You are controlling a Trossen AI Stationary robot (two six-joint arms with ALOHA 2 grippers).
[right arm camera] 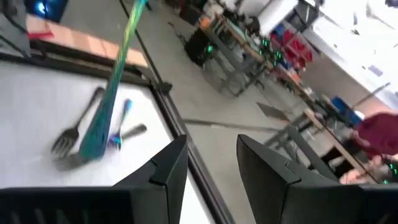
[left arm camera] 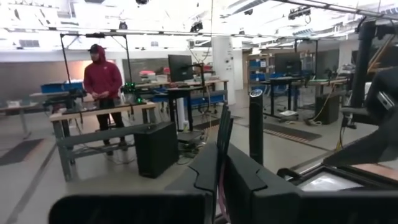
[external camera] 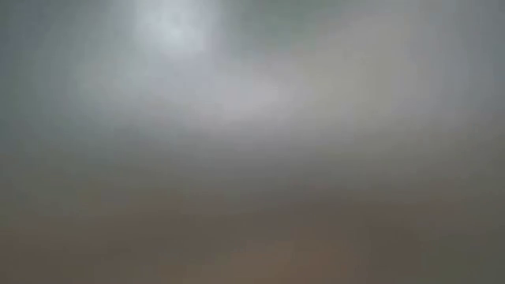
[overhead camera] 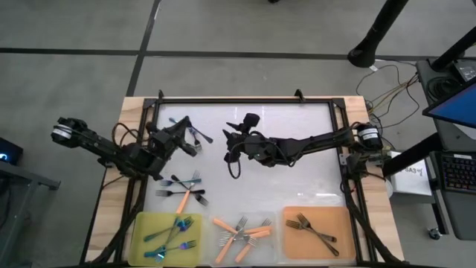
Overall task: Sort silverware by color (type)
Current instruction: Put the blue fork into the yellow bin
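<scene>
My left gripper [overhead camera: 186,130] stands over the far left of the white table, shut on a blue-teal fork [overhead camera: 199,135]. In the right wrist view this fork [right arm camera: 112,93] hangs slanted above a dark fork [right arm camera: 73,135] that lies on the table. My right gripper [overhead camera: 232,138] is open just right of the held fork and has nothing between its fingers [right arm camera: 168,171]. More loose forks [overhead camera: 184,190], dark ones and an orange one, lie on the table nearer the front. The low view shows only a grey blur. My left gripper pinches the blue-teal fork between its two fingers. In the left wrist view a thin edge [left arm camera: 222,134] stands up out of the shut fingers [left arm camera: 208,171]. The fork sticks out toward my right gripper, slanted and clear of the table. Which end is held, I cannot tell.
Three trays line the near edge. A yellow-green one [overhead camera: 141,223] holds blue-teal forks, a clear one [overhead camera: 223,249] holds orange forks and an orange one [overhead camera: 294,246] holds dark forks. A black frame [overhead camera: 245,100] borders the table. A person [left arm camera: 102,87] stands far off in the room.
</scene>
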